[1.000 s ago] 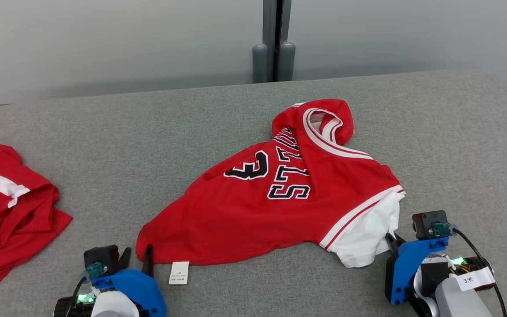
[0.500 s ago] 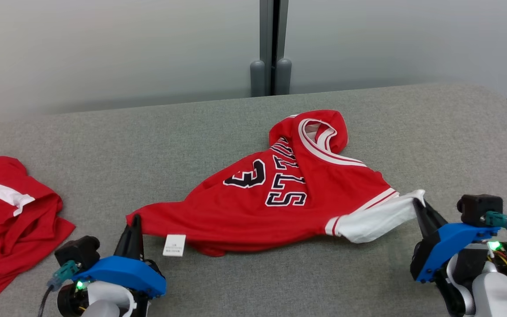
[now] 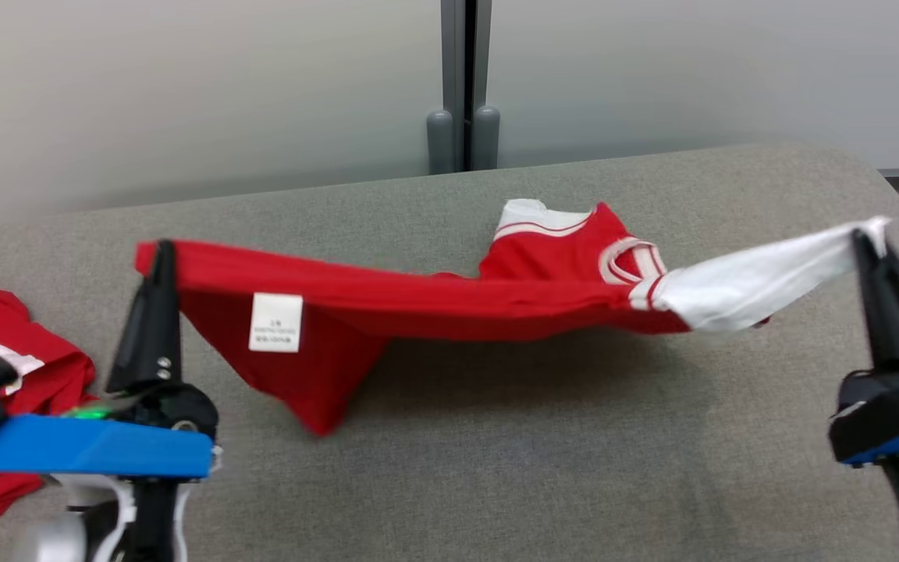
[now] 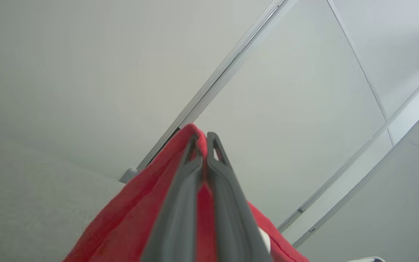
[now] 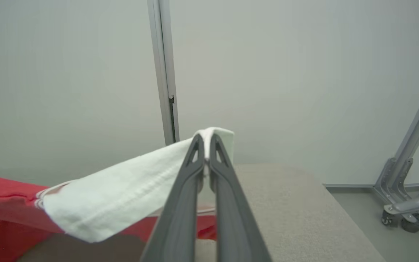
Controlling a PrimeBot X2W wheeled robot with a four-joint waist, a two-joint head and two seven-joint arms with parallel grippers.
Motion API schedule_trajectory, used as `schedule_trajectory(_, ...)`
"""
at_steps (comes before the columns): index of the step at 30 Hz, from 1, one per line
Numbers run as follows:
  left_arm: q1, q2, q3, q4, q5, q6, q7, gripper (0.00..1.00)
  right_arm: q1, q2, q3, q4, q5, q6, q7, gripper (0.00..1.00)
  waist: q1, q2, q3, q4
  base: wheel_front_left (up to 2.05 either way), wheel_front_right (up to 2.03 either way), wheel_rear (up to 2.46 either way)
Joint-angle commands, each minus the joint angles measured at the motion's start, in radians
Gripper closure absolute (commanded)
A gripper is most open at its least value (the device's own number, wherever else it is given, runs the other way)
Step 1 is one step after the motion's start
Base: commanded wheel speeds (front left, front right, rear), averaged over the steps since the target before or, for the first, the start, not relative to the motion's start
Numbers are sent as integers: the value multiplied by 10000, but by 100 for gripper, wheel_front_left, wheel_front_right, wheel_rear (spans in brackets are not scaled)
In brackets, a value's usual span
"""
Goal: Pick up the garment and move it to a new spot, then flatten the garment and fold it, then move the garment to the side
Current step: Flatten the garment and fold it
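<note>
The garment (image 3: 434,300) is a red jersey with white sleeves and a white tag. It hangs stretched in the air above the grey table (image 3: 496,468), between my two grippers. My left gripper (image 3: 159,251) is shut on its red hem corner at the left; in the left wrist view the red cloth (image 4: 129,225) is pinched between the fingertips of that gripper (image 4: 204,136). At the right, my right gripper (image 3: 865,236) is shut on the white sleeve end (image 5: 122,198), pinched at its tips (image 5: 206,137). The far collar part still rests on the table.
A second red and white garment (image 3: 5,375) lies crumpled at the table's left edge. A grey wall with a vertical post (image 3: 461,86) stands behind the table. The table's right end drops to the floor, where a metal stand (image 5: 409,189) on a caster sits.
Both grippers closed on the garment's near corners, then rose and spread apart, lifting and stretching it off the table. The head camera has shifted as well.
</note>
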Motion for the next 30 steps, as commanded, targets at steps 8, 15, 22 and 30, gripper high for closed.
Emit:
schedule_trajectory(8, -546, 725, 400, -2997, -625, 975, 1611, 100, -765, -228, -117, -2643, -722, 5, 651, 100, 0, -1, 592, -78, 0, 0, 0)
schedule_trajectory(15, -1729, 1263, 786, -1776, -615, 1122, 2113, 100, -2237, -711, 434, -1488, -147, 5, 1079, 100, 0, -1, 1434, -111, 0, 0, 0)
schedule_trajectory(22, -4208, 1588, 673, 1256, -4, 783, 1832, 100, -5690, -1510, 1748, 2507, 483, 5, 187, 100, 0, -1, 2623, -166, 0, 0, 0)
schedule_trajectory(30, -7867, 1851, 237, 4310, 1169, 214, 941, 100, -10422, -2049, 3075, 6399, 164, 3, -2559, 100, 0, -1, 3391, -117, 0, 0, 0)
